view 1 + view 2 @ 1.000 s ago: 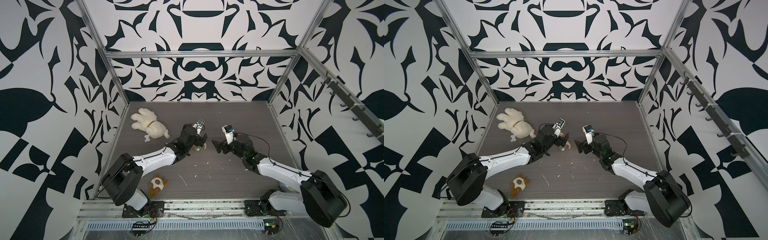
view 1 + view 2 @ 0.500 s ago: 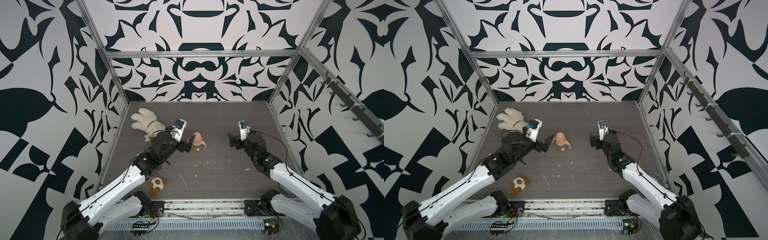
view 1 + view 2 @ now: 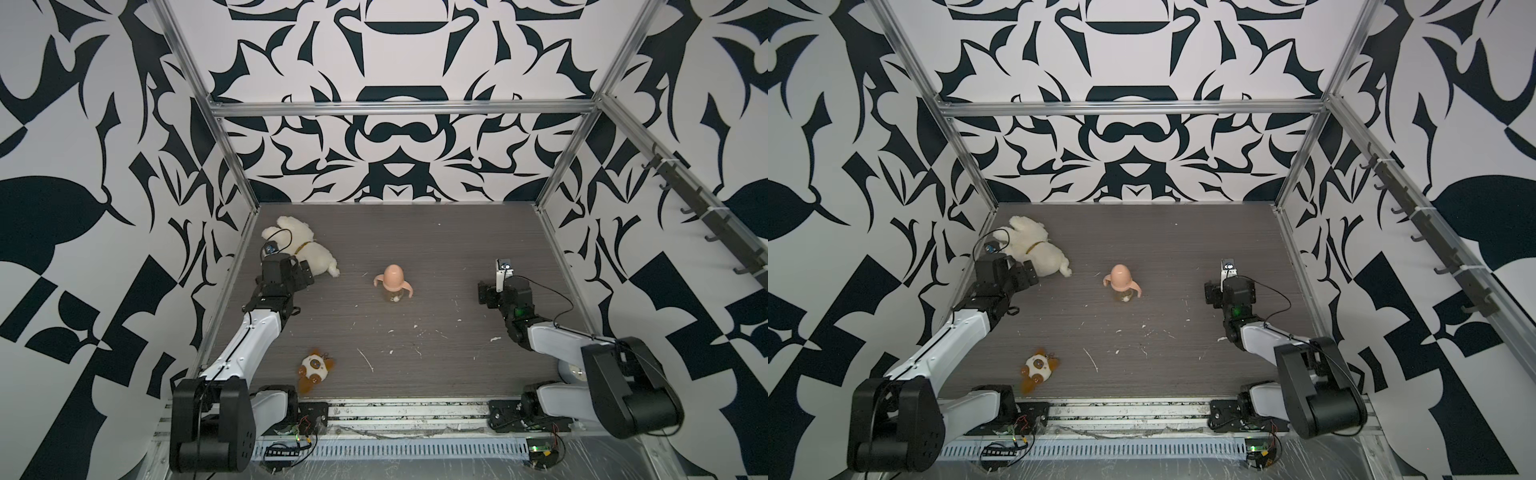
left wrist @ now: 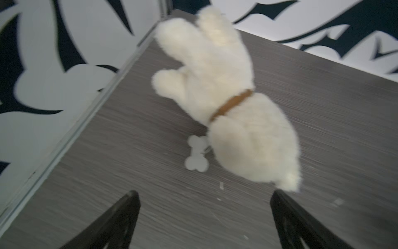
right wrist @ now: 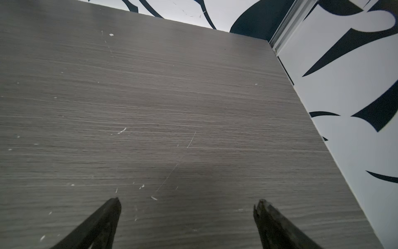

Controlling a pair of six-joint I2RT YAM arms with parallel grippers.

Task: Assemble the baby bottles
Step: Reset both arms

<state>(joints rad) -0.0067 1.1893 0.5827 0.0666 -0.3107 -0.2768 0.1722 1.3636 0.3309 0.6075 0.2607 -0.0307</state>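
Mid-table, baby bottle (image 3: pixel 392 279) stands capped; left gripper (image 4: pixel 205 194) and right gripper (image 5: pixel 187 201), jaws apart, have retreated: task likely done.

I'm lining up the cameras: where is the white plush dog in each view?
Top view: plush dog, far-left corner of the table.
Top view: plush dog, same corner.
Left wrist: plush dog fills the centre.
Right wrist: not in it.
Shared landmark: its brown collar.
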